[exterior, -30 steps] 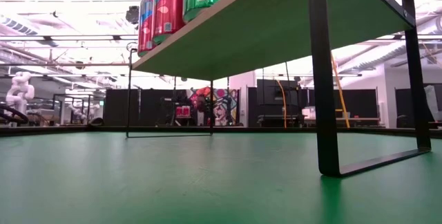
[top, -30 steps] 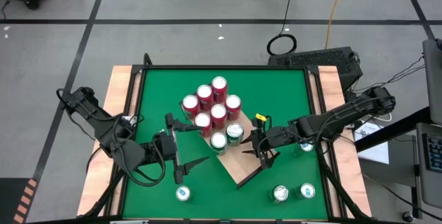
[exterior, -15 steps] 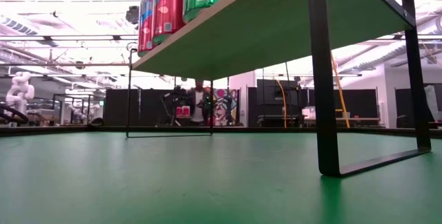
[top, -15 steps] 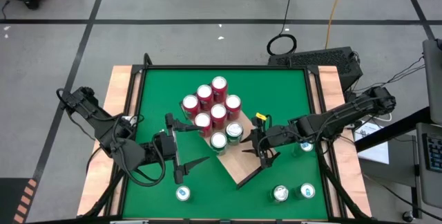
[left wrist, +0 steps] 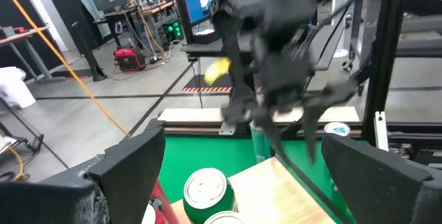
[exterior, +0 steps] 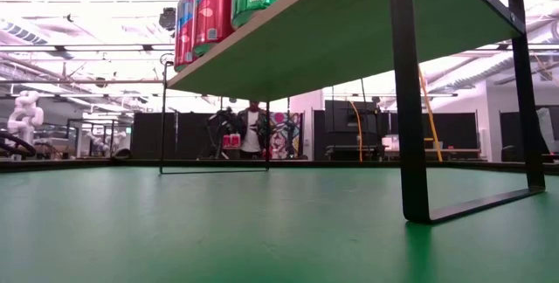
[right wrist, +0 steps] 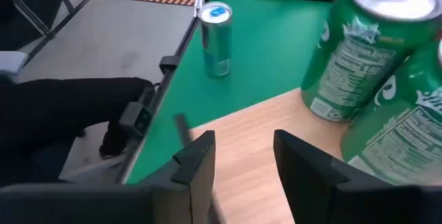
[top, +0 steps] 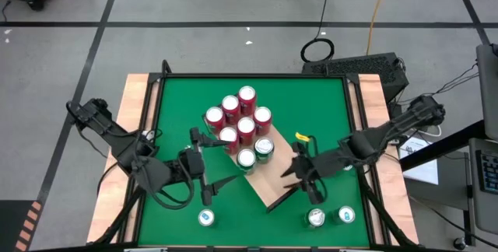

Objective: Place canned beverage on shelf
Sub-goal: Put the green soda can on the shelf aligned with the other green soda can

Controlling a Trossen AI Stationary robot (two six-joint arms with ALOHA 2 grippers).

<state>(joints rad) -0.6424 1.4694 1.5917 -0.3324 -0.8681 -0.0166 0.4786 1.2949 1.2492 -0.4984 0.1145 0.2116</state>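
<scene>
The shelf (top: 272,180) is a light wood board on thin dark legs, standing turned on the green table. Several red cans (top: 237,116) and two green cans (top: 255,152) stand on its far part; they also show from below in the low view (exterior: 214,3). My left gripper (top: 226,160) is wide open and empty at the shelf's left side, facing the green cans (left wrist: 206,186). My right gripper (top: 296,178) is open and empty over the shelf's near right edge; its wrist view (right wrist: 242,148) shows bare board (right wrist: 276,134) ahead and the green cans (right wrist: 359,51) beside it.
Loose cans stand on the table: a slim blue one (top: 206,218) near the front left, also in the right wrist view (right wrist: 216,37), two (top: 316,218) (top: 345,215) at the front right, and one (top: 345,163) by my right arm. A person stands far behind the table (exterior: 253,130).
My right gripper has drawn back from over the shelf toward the table's near right, staying open and empty. A person has come into sight in the room behind the table.
</scene>
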